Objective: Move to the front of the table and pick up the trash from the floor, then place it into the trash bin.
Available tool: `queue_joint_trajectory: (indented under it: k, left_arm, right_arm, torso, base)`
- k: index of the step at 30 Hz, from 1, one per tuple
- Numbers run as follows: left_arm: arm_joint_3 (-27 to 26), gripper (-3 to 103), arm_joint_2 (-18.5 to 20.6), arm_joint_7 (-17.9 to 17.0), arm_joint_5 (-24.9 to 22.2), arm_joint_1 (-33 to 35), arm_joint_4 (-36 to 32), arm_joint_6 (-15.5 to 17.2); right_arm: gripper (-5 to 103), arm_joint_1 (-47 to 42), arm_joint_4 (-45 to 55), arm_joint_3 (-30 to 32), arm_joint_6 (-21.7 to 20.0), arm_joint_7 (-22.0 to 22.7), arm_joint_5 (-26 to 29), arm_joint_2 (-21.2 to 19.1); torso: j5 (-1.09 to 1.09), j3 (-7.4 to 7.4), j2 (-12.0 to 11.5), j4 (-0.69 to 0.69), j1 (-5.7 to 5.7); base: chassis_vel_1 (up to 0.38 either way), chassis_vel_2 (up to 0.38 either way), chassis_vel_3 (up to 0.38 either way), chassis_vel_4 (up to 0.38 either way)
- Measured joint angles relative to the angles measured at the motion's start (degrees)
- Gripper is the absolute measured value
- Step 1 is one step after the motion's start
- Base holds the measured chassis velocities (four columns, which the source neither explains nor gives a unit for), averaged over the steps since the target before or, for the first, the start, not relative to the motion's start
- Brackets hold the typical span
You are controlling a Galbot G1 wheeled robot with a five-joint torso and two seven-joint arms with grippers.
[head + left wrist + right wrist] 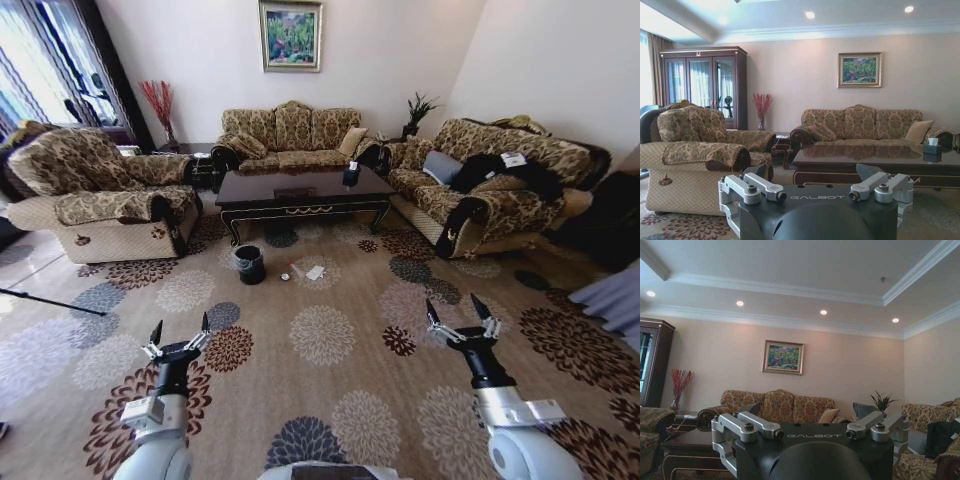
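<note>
Trash (305, 271): you find it on the floor (330, 390) just before the table (303, 190), trash bin (249, 264) beside it. Both lie well ahead of you. Left gripper (180, 331) and right gripper (464, 320): spread wide, empty, about equally far off.

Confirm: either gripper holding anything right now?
Nothing held. Left gripper and right gripper hang open over the floor, short of the trash.

Bin (249, 264), trash (303, 271) on carpet (330, 390)
</note>
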Motion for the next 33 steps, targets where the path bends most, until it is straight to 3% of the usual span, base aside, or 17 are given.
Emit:
queue_joint_trajectory:
  k: [4, 15, 33]
  left_arm:
    - [0.8, 100, -0.3, -2.6, 1.1, -0.1, -0.2, 0.1]
    - [1.5, 100, -0.8, -2.7, 1.7, 1.3, -0.2, -0.5]
    - [1.8, 100, -1.1, -2.7, -0.2, 0.4, 0.5, 0.2]
  right_arm:
    - [100, -0.1, 0.4, 0.1, 0.1, 0.1, 0.6, 0.3]
    - [100, 0.8, -0.2, -0.2, 0.4, -0.1, 0.8, -0.1]
    - [100, 2.4, -2.5, -0.9, 1.1, -0.3, 0.8, 0.5]
  torso:
    - [0.0, -0.39, -0.7, -0.01, -0.32]
    - [0.0, -1.22, -2.3, 0.0, -1.1]
    - [0.0, -4.35, -7.9, -0.01, -3.56]
  base:
    - [0.0, 0.0, 0.0, 0.0]
    - [0.0, 0.0, 0.0, 0.0]
    - [0.0, 0.0, 0.0, 0.0]
